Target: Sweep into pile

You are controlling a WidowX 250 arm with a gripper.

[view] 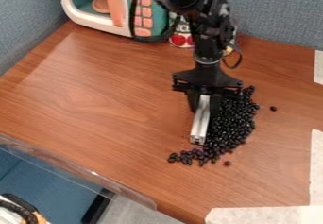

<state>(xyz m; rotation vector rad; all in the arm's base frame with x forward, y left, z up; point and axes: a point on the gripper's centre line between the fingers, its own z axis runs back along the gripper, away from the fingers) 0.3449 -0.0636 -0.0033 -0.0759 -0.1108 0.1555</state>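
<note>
Brown tabletop [95, 100]: my gripper [205, 106], closed on a seemingly metal bar [200, 124], should sweep the beans [234, 124] low (they roll).

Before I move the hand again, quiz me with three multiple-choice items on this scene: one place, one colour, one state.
1. In the camera view, where do most of the black beans lie relative to the silver bar?
A) To its left
B) To its right
C) Beyond the toy microwave

2. What colour are the microwave's buttons?
A) Coral
B) Purple
C) Yellow

3. How are the beans gathered?
A) In a bowl
B) Spread evenly
C) Mostly heaped, with strays

Key:
1 B: the heap runs along the bar's right side.
2 A: the buttons are coral against a teal panel.
3 C: one bean sits apart, right of the heap.
</note>
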